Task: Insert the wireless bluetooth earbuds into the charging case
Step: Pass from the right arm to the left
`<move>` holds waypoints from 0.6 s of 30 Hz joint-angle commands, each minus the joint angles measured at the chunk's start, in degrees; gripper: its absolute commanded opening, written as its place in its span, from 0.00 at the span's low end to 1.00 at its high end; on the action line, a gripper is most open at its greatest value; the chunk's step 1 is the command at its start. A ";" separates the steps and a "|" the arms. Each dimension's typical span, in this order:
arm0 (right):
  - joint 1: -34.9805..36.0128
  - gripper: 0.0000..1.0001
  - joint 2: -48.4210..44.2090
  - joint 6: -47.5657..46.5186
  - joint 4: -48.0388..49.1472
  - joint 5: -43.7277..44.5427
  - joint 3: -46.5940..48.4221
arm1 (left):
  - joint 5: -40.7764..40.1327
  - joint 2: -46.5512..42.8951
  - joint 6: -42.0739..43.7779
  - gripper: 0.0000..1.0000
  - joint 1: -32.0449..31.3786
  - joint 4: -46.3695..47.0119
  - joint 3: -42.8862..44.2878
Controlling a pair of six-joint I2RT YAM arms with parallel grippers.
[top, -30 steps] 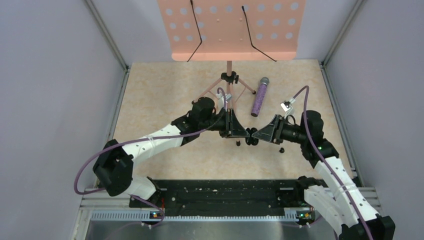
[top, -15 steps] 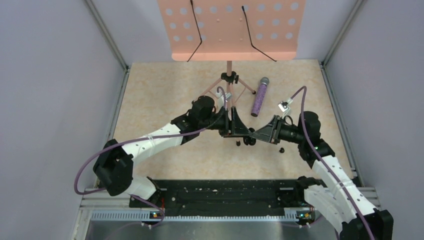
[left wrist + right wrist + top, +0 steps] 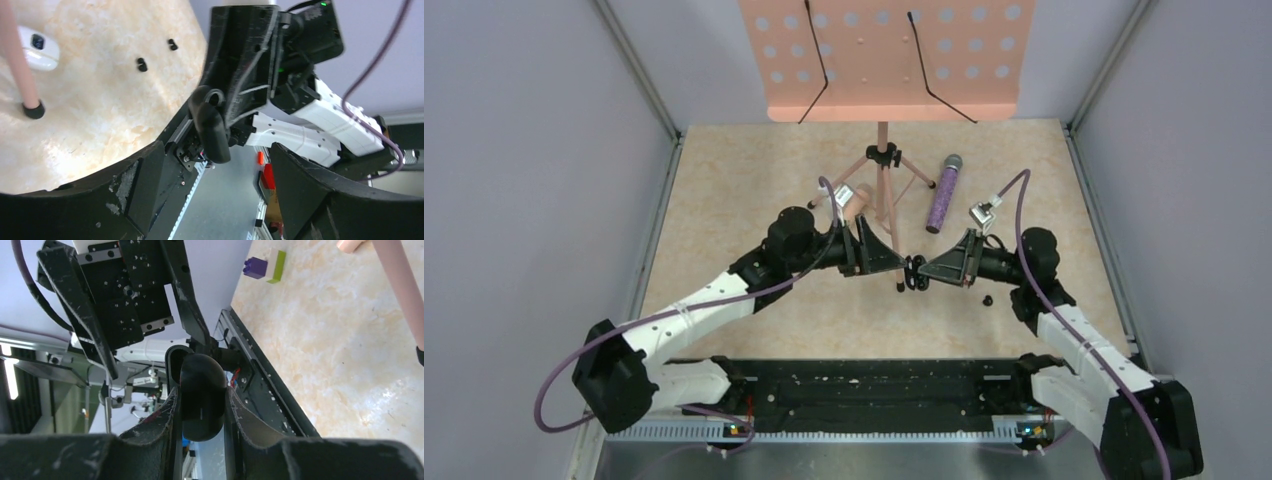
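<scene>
The charging case, a smooth black oval pebble, is pinched between the fingers of my right gripper, which is shut on it above the table. Its lid looks swung open behind the body. The top view shows the case at mid-table at the right gripper's tips. My left gripper stands open just to its left, facing the case with nothing between its fingers. The white rounded end of a microphone lies beside the stand's foot.
A pink music stand rises at the back, and one tripod leg comes down near my left gripper. A glittery purple microphone lies right of it. A purple-and-green cube and small black bits lie on the table.
My left gripper went from shut against the case to open and drew back to the left. My right gripper closed tighter on the case and carried it slightly left.
</scene>
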 commanded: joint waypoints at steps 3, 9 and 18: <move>-0.40 0.00 2.65 9.40 17.18 -3.65 -1.86 | 8.14 0.77 -1.90 0.84 0.09 15.33 -2.75; -0.40 0.00 4.35 16.01 27.02 -4.39 -3.32 | 11.27 5.14 -3.94 0.82 0.00 18.42 -2.01; -0.38 0.00 4.18 16.54 27.10 -4.34 -3.49 | 12.43 7.90 -7.54 0.60 -0.26 23.74 -1.90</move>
